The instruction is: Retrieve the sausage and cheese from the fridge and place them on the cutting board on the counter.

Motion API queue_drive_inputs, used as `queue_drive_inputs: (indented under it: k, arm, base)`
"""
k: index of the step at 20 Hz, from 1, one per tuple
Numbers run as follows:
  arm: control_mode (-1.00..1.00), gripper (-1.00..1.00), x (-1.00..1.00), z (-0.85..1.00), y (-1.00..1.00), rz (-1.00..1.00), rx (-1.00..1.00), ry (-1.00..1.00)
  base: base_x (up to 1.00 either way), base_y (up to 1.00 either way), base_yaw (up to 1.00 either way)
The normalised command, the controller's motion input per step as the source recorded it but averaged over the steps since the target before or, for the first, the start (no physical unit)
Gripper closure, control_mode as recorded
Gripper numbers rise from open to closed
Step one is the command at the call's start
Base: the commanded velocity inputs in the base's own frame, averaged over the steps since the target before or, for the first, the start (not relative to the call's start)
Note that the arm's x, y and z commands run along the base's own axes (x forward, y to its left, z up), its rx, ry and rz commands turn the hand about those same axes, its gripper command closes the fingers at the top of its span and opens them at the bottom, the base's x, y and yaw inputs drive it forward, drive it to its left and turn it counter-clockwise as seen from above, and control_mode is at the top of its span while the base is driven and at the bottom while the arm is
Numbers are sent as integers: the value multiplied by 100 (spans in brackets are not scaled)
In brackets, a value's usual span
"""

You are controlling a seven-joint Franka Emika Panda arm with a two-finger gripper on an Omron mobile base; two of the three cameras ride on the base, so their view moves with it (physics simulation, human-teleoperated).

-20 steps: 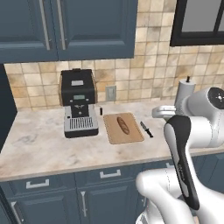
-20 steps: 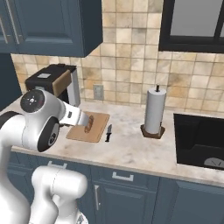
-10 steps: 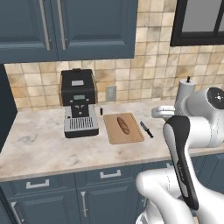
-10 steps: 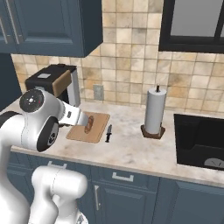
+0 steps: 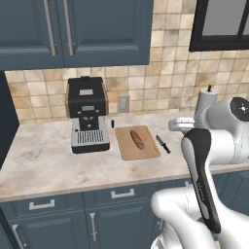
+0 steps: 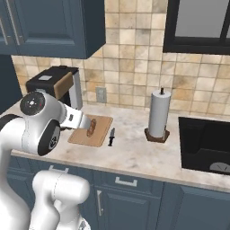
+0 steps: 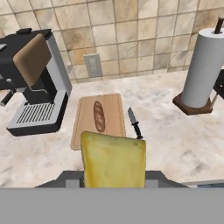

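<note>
Item: counter scene, listed left to right. A black and silver coffee machine [image 5: 87, 115] stood at the left on the beige marbled counter [image 5: 44, 163], below the dark blue wall cabinets [image 5: 73, 31], with a wall socket [image 5: 122, 103] on the tiled backsplash just to its right. Next lay the cutting board [image 5: 138, 142], flat and light brown, its long side running from the counter's front edge toward the wall. On it rested the sausage [image 5: 137, 139], a dark reddish-brown cylinder, its long axis following the board's long side. A small black-handled knife [image 5: 163, 144] lay on the stone just beside the board's right edge. Farther right stood a paper towel roll [image 6: 159, 114] on its holder, then a dark sink [image 6: 204, 143]. The gripper [image 7: 113, 173] was clenched on the cheese [image 7: 113, 159], a pale yellow block that, in the hand view, hid the fingertips, so the exact contact was hard to read. The cheese hung above the counter on the near side of the board; the board lay straight ahead and below, slightly left of the block. The coming move appeared to call for a forward and downward reach, setting the cheese on bare wood beside the sausage rather than on it.
</note>
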Motion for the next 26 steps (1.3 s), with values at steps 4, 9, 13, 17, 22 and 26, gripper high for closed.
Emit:
queue_drive_inputs:
  k: [4,9,13,17,22,26]
  arm:
    - [-100,100,0,0,0,0,0,0]
    - [-100,100,0,0,0,0,0,0]
    - [-100,100,0,0,0,0,0,0]
    - [-100,100,0,-1,0,0,0,0]
    - [-100,100,49,-31,0,0,0,0]
    - [-100,100,82,-40,0,0,0,0]
  base:
    - [0,0,0]
    - [0,0,0]
    - [0,0,0]
    - [0,0,0]
    - [0,0,0]
    - [0,0,0]
